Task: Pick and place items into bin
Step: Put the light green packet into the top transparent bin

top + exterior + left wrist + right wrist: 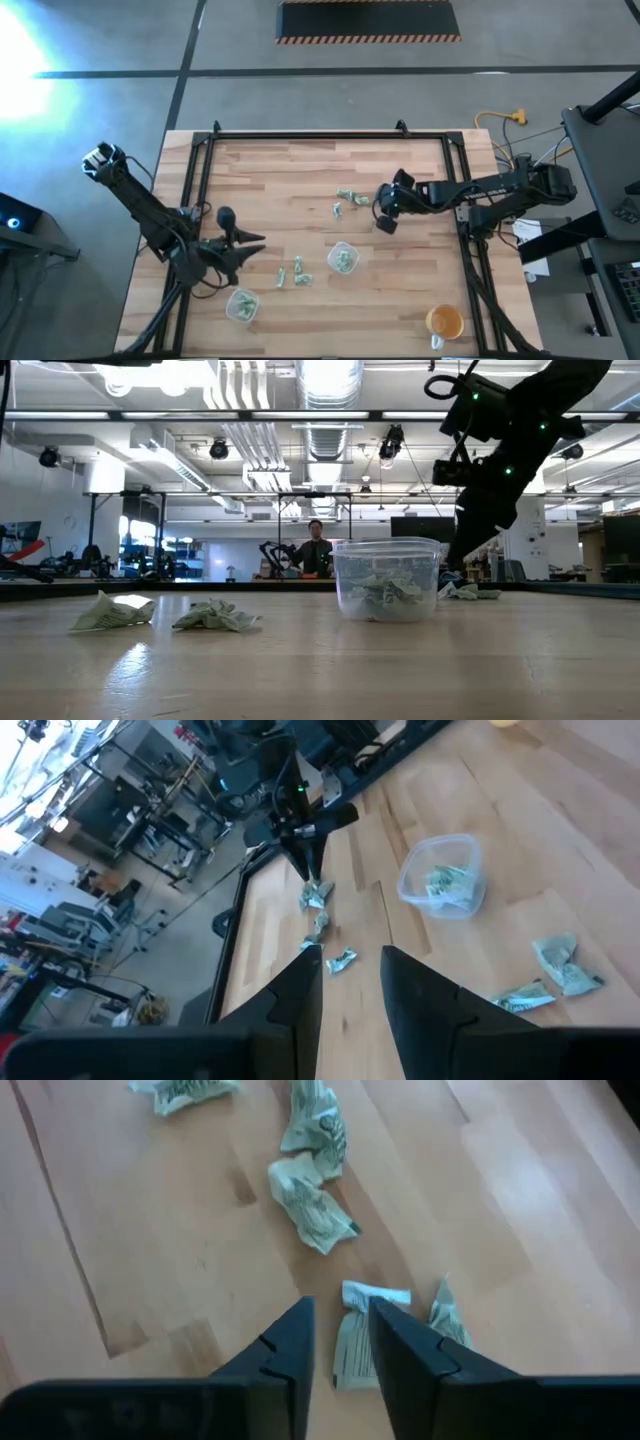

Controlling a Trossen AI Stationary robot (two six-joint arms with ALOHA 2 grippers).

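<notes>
High view: right gripper (386, 212) over the table (300, 170) by scattered crumpled wrappers (347, 195); left gripper (252, 246) at left near edge; clear cup (343, 259) holds wrappers. Right wrist view: fingers (285, 1342) narrowly apart, one wrapper (356, 1342) between their tips, grip uncertain. Left wrist view: fingers (300, 990) slightly parted, empty

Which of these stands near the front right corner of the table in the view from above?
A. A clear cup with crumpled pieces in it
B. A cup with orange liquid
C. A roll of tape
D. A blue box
B: the high view shows a cup with orange liquid by that corner of the table, while the two clear cups with green-and-white pieces stand further left.
</notes>
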